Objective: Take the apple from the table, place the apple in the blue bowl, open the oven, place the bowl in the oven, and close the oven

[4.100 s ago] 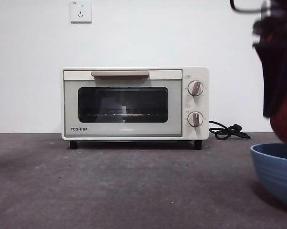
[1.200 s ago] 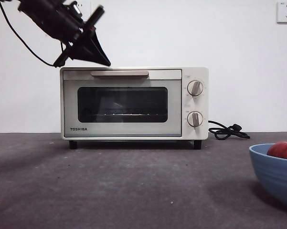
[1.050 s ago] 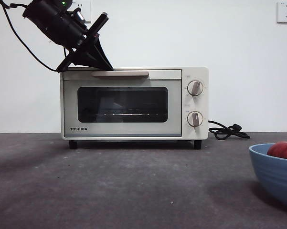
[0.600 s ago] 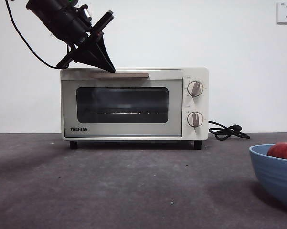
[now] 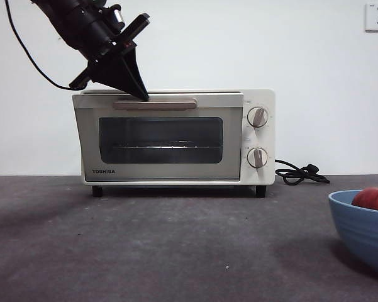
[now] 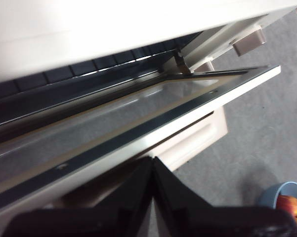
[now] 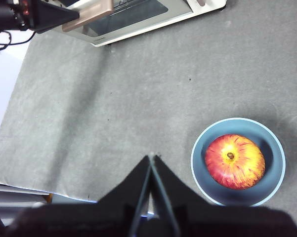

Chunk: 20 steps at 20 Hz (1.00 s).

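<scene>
The cream oven (image 5: 176,138) stands at the back of the table (image 5: 176,251), its glass door tipped a little outward at the top. My left gripper (image 5: 141,96) is shut, with its tip pressed behind the left end of the tan handle (image 5: 154,104). The left wrist view looks down into the gap above the ajar door (image 6: 138,123), with the left gripper (image 6: 152,162) at its edge. The apple (image 7: 234,162) lies in the blue bowl (image 7: 197,168) at the near right. My right gripper (image 7: 150,157) hovers shut above the table, apart from the bowl.
Two round knobs (image 5: 257,116) sit on the oven's right panel. A black cord (image 5: 299,173) lies coiled to the right of the oven. A wall outlet (image 5: 377,16) is at the upper right. The table's edge (image 7: 10,148) runs to one side.
The right gripper, which held the apple over the bowl, has withdrawn, and the apple now lies in the bowl. The left gripper reached the handle, and the door has tilted outward.
</scene>
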### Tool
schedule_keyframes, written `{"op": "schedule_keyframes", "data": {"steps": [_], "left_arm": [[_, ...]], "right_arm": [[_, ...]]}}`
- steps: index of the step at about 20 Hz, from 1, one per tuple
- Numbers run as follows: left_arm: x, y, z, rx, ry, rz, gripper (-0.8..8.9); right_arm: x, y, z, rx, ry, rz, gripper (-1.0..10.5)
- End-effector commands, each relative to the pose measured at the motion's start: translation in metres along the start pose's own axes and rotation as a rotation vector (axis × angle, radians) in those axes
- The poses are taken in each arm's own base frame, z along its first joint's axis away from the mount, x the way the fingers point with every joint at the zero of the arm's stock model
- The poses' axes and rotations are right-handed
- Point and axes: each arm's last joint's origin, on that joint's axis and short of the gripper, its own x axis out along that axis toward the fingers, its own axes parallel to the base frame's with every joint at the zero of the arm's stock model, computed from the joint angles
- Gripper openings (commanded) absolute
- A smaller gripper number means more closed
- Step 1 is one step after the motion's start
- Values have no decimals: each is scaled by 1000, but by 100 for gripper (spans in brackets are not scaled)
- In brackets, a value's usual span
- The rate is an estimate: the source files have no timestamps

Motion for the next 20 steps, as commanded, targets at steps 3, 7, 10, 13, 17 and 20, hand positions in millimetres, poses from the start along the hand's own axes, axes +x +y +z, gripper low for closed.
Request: {"op": "schedule_keyframes", "data": {"steps": [3, 7, 10, 13, 17, 20], "left_arm": [[4, 10, -33, -2, 1, 74, -6], [11, 13, -71, -37, -27, 53, -6], [9, 13, -88, -43, -30, 54, -6], [5, 11, -96, -39, -39, 50, -6], [6, 8, -100, -36, -23, 45, -6], [11, 2, -105, -16, -9, 35, -6]], "right_arm": [[-1, 1, 1, -5, -11, 7, -3], [-1, 1, 1, -7, -11, 7, -3], [-1, 1, 1, -12, -11, 6, -3], [-1, 1, 1, -15, -11, 6, -3], [-1, 0, 1, -15, -12, 1, -3], [-1, 0, 0, -14, -14, -11, -3]]}}
